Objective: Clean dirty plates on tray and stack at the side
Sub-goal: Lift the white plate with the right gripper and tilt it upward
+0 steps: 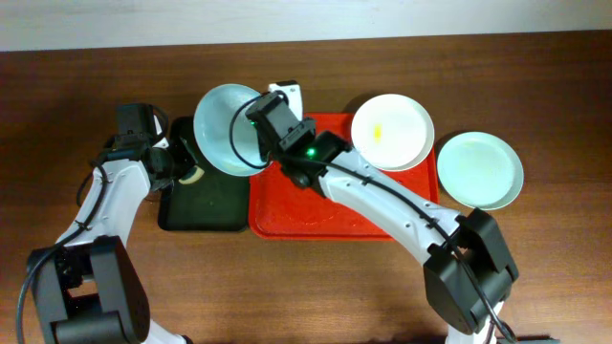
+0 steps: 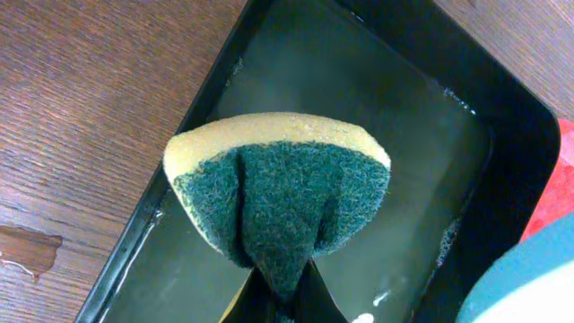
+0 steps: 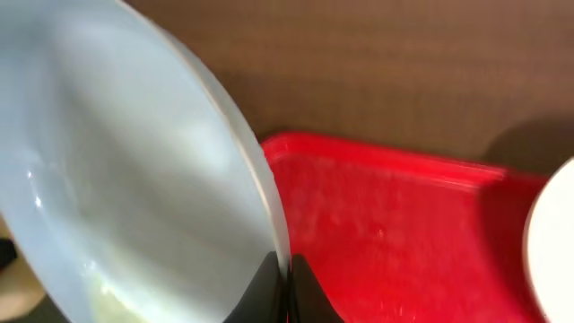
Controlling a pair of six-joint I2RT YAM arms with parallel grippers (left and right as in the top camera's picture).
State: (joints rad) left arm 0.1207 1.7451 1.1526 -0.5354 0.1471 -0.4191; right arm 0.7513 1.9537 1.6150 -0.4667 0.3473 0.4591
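Aloft where the dark green tray (image 1: 206, 205) meets the red tray (image 1: 325, 215), a pale blue plate (image 1: 225, 129) tilts steeply, its rim pinched by the right gripper (image 3: 285, 280). Just beside it, the left gripper (image 2: 282, 301) squeezes a green-faced yellow sponge (image 2: 282, 193) above the wet green tray. A white plate (image 1: 392, 132) with a yellow smear sits on the red tray's far right corner; a pale green plate (image 1: 481, 169) lies on the table (image 1: 535, 76) just beside that tray

A dark green tray (image 1: 206, 201) lies left of centre on the brown wooden tabletop (image 1: 535, 76), its floor wet. Above it hangs a folded sponge (image 2: 282, 202), yellow with a green scouring face.
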